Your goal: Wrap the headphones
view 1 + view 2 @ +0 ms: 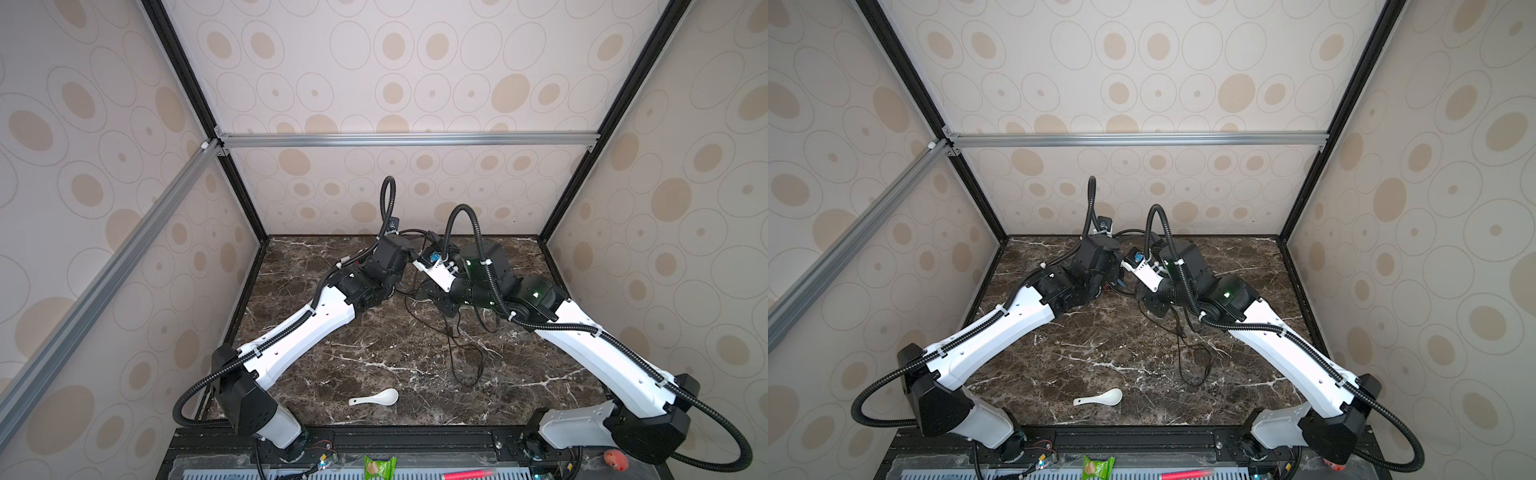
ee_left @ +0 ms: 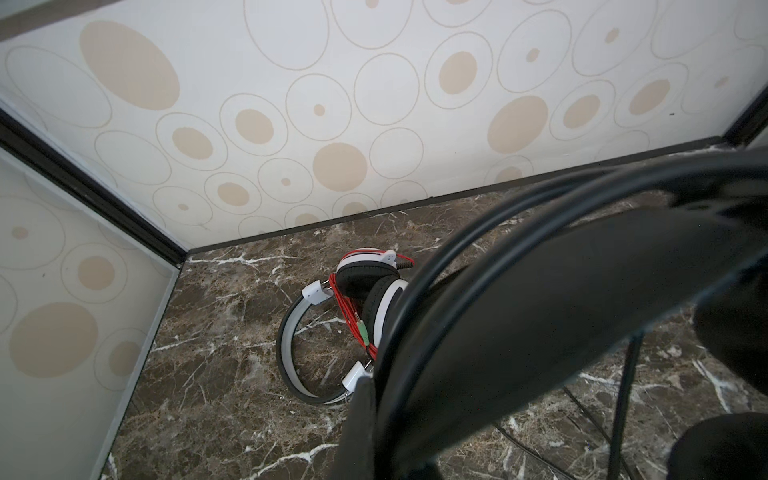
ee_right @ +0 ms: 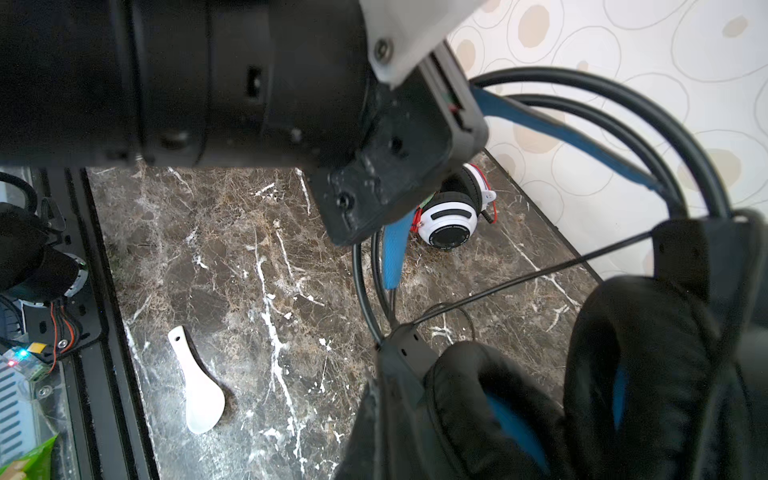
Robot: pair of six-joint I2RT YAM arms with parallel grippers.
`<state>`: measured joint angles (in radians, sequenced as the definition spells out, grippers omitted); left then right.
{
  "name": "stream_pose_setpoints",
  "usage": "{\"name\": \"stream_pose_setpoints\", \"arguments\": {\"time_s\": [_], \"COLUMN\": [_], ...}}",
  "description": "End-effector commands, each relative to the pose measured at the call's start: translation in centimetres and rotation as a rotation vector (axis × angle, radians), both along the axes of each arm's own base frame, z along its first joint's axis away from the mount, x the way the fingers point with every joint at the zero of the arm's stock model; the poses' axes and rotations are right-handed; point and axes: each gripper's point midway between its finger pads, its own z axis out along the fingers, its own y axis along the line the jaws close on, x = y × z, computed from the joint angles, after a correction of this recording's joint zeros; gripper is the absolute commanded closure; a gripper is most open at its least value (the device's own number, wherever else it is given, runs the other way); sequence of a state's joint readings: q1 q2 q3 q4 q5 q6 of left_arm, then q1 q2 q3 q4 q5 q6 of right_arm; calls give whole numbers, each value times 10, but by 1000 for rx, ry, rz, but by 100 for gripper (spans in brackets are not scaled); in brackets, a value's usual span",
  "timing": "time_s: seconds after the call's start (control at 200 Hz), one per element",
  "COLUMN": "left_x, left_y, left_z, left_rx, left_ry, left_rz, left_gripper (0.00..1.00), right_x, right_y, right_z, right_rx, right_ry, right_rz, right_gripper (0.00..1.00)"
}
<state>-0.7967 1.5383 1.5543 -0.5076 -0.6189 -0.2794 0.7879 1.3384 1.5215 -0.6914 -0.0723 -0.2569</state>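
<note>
Arching black padded headset (image 3: 648, 365), veined marble (image 1: 365, 357)

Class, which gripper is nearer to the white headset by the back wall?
Left. The left gripper, holding the black headset, is just beside the white headset; the right gripper sits past the left one, farther away.

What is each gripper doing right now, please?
Left gripper: closed on the headband of the black headset.
Right gripper: closed, close to the ear cups of the black headset; what it grips cannot be told.
</note>
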Motion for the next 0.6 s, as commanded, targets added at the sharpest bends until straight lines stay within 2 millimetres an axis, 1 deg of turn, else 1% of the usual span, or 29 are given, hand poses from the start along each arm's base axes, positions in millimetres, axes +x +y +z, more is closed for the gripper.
{"name": "stream_pose_setpoints", "arguments": {"time_s": [0.0, 0.16, 0.325, 0.395, 0.505, 0.595], "left_x": [-7, -12, -14, -15, -17, -19], "left_y": [-3, 6, 16, 16, 10, 6], "left_z": [28, 25, 25, 25, 26, 26], "left_rx": [17, 79, 169, 196, 235, 256], "left_ry": [-67, -65, -67, -66, -62, -52], "left_rz": [-33, -27, -16, -37, -97, -135], "left_gripper": [100, 100, 100, 100, 100, 100], "right_x": [3, 16, 26, 27, 29, 33], "right_y": [3, -5, -18, -20, -24, -27], "right_z": [23, 29, 36, 38, 39, 39], "right_rx": [1, -34, -79, -96, -122, -152], "right_ry": [-78, -128, -196, -215, -236, -250], "right_rz": [16, -47, -110, -109, -119, -136], "right_gripper": [99, 99, 95, 94, 92, 92]}}
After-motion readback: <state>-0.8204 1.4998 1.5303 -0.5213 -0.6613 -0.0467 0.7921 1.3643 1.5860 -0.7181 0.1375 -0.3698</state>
